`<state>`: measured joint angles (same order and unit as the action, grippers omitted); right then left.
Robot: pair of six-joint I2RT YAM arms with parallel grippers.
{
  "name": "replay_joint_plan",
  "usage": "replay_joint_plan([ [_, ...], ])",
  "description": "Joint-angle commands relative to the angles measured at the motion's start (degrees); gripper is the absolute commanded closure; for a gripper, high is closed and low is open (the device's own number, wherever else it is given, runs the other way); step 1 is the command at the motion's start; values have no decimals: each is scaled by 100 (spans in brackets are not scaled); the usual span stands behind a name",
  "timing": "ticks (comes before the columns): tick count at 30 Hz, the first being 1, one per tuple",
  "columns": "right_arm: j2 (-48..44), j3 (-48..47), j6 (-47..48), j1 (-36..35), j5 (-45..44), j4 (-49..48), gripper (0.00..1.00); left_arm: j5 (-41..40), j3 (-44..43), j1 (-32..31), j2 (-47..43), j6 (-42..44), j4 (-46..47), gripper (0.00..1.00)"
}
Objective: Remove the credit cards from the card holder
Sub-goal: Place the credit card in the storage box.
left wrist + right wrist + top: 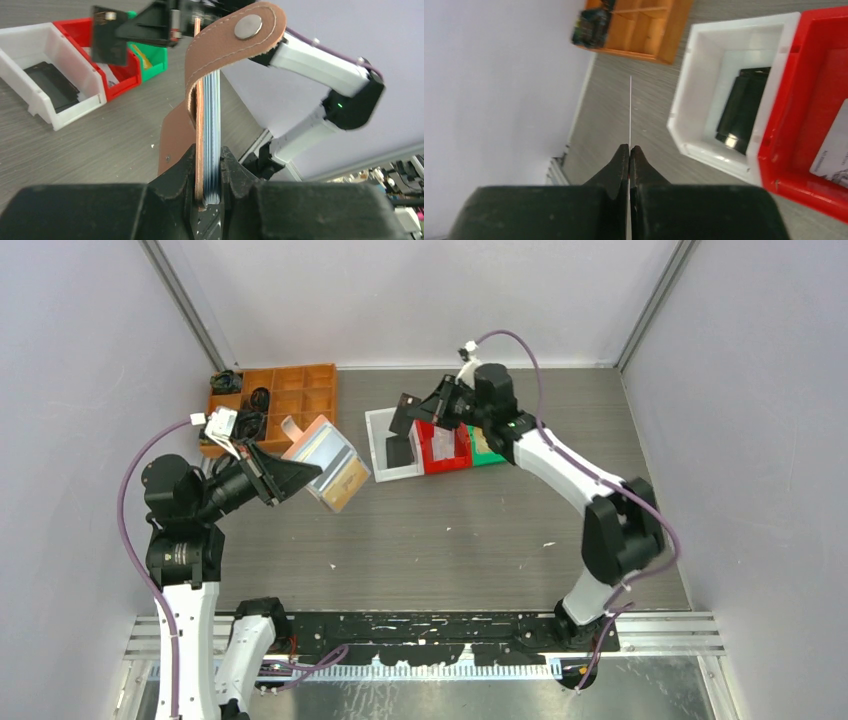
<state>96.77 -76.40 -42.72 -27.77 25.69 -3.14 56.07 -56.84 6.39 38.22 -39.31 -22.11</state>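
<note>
**A:** Status?

**B:** Left gripper (207,152) is clamped on the holder (192,75), which I've got raised off the table (115,135). The strap (248,26) hangs loose and the cards (214,115) stand edge-up between the fingers. Right gripper (629,150) is pinched tight on one dark card (630,105), up beside the white bin (704,65).

**A:** Which bin?

**B:** Probably white. A second card (744,110), also dark, lies in it, while the red bin (794,75) has a pale card (831,150). I'd centre over the cavity and lower inside the rim before letting go, so the thin edge can't glance off. The left clamp must stay firm.
</note>
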Motion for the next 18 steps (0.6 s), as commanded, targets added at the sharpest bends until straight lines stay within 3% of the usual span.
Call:
replay_joint_plan([
  [1,949,-1107,1122,-251,-176,1521,99,752,-219,14,-116,213,287,100],
  [10,2625,-2902,1774,-564,-1112,2589,99,1014,-159,13,-186,257,403,100],
  [18,3214,-3378,2164,-660,-1461,2670,99,1168,-212,17,-253,235,385,100],
])
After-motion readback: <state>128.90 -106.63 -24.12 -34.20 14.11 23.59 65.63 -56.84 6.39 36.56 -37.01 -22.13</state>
